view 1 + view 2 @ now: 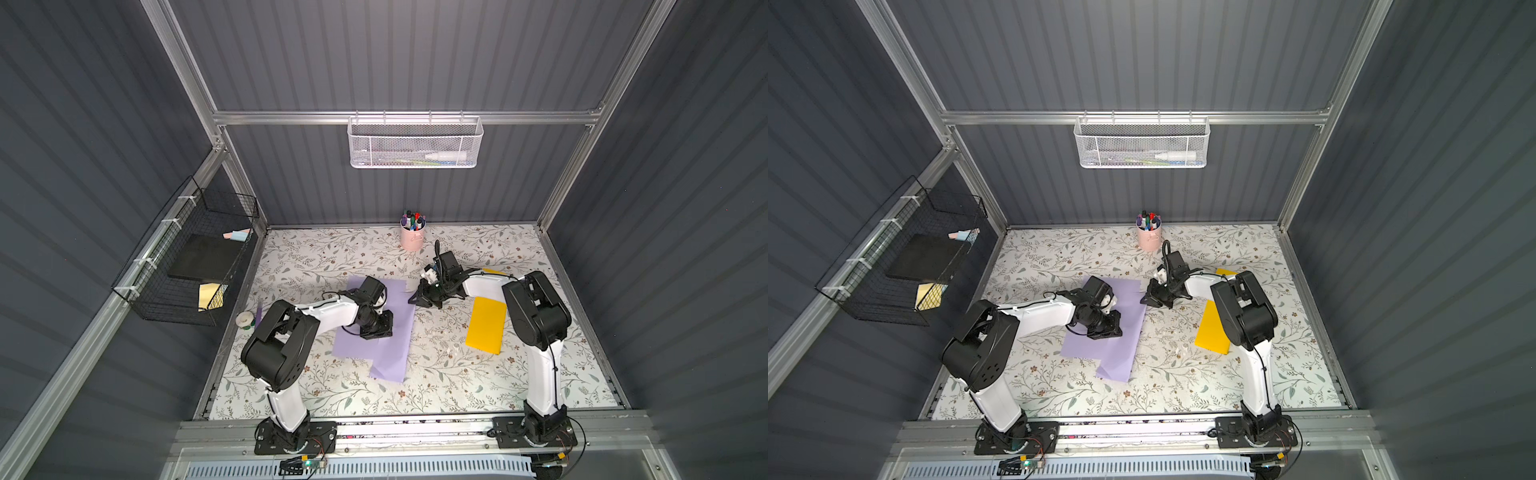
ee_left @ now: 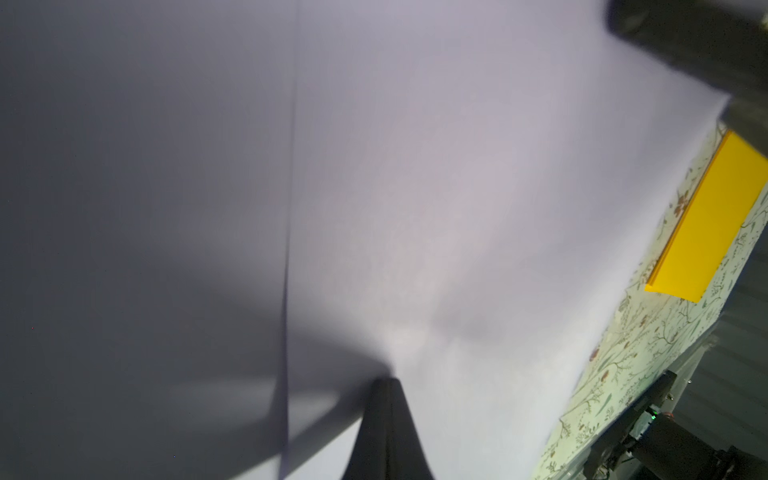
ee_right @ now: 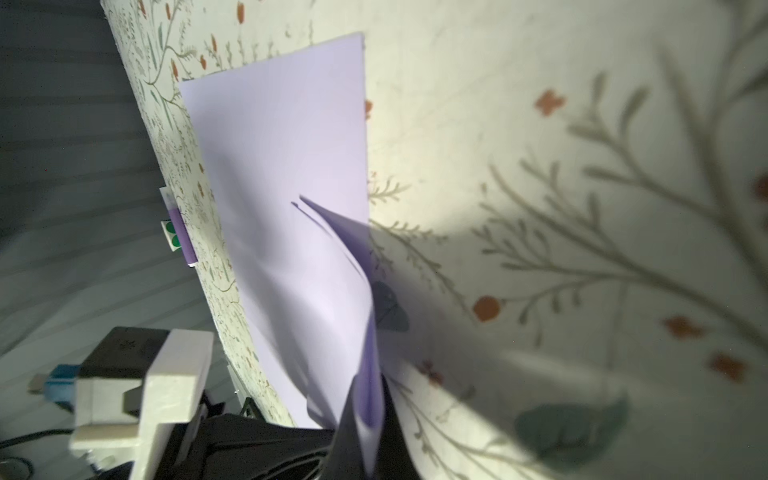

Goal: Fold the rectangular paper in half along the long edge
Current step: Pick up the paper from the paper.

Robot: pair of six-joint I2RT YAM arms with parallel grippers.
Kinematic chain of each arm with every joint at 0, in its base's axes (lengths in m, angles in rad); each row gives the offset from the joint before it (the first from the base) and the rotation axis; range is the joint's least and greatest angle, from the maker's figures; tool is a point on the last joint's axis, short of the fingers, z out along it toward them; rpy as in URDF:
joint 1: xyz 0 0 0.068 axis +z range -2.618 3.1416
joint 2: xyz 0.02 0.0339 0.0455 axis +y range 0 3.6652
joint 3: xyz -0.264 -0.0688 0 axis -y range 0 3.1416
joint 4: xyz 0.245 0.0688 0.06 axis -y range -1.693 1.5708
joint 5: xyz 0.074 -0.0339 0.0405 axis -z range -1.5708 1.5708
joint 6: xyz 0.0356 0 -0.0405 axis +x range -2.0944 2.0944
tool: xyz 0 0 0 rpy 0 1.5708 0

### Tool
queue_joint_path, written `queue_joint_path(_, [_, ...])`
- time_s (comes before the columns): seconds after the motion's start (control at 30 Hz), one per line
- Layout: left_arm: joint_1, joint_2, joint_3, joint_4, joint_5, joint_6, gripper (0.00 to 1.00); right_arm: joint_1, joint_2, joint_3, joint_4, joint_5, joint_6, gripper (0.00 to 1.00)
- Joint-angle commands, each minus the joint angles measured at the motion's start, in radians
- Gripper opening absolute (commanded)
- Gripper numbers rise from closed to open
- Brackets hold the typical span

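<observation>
The lilac rectangular paper (image 1: 399,332) (image 1: 1125,332) lies on the floral table mid-left; its near end shows two offset layers. My left gripper (image 1: 376,334) (image 1: 1105,332) is shut, tips down on the sheet's middle. In the left wrist view its closed tip (image 2: 386,380) touches the paper (image 2: 457,208) beside a straight edge line. My right gripper (image 1: 411,300) (image 1: 1143,300) is at the sheet's far right corner. In the right wrist view it (image 3: 368,399) is shut on the paper's (image 3: 282,145) lifted, curling edge.
A yellow sheet (image 1: 486,324) (image 2: 706,224) lies to the right, partly under the right arm. A pink cup of markers (image 1: 412,239) stands at the back. A tape roll (image 1: 245,320) sits at the left edge. A black wire basket (image 1: 187,266) hangs on the left wall.
</observation>
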Motion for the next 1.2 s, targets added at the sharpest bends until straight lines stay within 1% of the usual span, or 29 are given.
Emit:
queue_joint_path(0.0, [0.003,0.042,-0.044,-0.102,-0.104,0.028,0.04,-0.011,0.021,0.008,-0.032,0.041,-0.001,0.00])
queue_joint_path(0.07, [0.003,0.041,-0.044,-0.105,-0.105,0.027,0.04,-0.014,0.020,0.008,-0.027,0.034,0.001,0.00])
queue_joint_path(0.1, [0.003,0.040,-0.045,-0.104,-0.105,0.028,0.04,-0.014,0.020,0.010,-0.028,0.037,0.006,0.06])
queue_joint_path(0.13, [0.003,0.038,-0.047,-0.104,-0.106,0.028,0.04,-0.017,0.020,0.011,-0.031,0.041,0.015,0.21])
queue_joint_path(0.17, [0.003,0.039,-0.047,-0.104,-0.105,0.027,0.04,-0.021,0.020,0.010,-0.031,0.045,0.020,0.33])
queue_joint_path(0.27, [0.003,0.039,-0.048,-0.105,-0.106,0.029,0.04,-0.025,0.016,0.008,-0.030,0.016,0.025,0.44])
queue_joint_path(0.33, [0.003,0.038,-0.049,-0.105,-0.108,0.028,0.04,-0.024,0.003,-0.011,-0.013,-0.018,0.033,0.46])
queue_joint_path(0.53, [0.003,0.036,-0.048,-0.108,-0.114,0.028,0.04,0.011,-0.084,-0.147,0.057,-0.068,0.060,0.46])
queue_joint_path(0.7, [0.003,0.038,-0.049,-0.108,-0.115,0.028,0.04,0.091,-0.133,-0.257,0.102,-0.062,0.095,0.45])
queue_joint_path(0.8, [0.003,0.038,-0.048,-0.108,-0.115,0.028,0.04,0.151,-0.138,-0.289,0.124,-0.060,0.119,0.43])
queue_joint_path(0.93, [0.003,0.038,-0.049,-0.110,-0.116,0.028,0.04,0.188,-0.158,-0.343,0.156,-0.030,0.175,0.35])
queue_joint_path(1.03, [0.003,0.033,-0.049,-0.111,-0.119,0.026,0.04,0.190,-0.193,-0.399,0.195,-0.033,0.214,0.27])
queue_joint_path(1.17, [0.003,0.035,-0.048,-0.111,-0.121,0.027,0.04,0.211,-0.243,-0.429,0.162,-0.025,0.212,0.22])
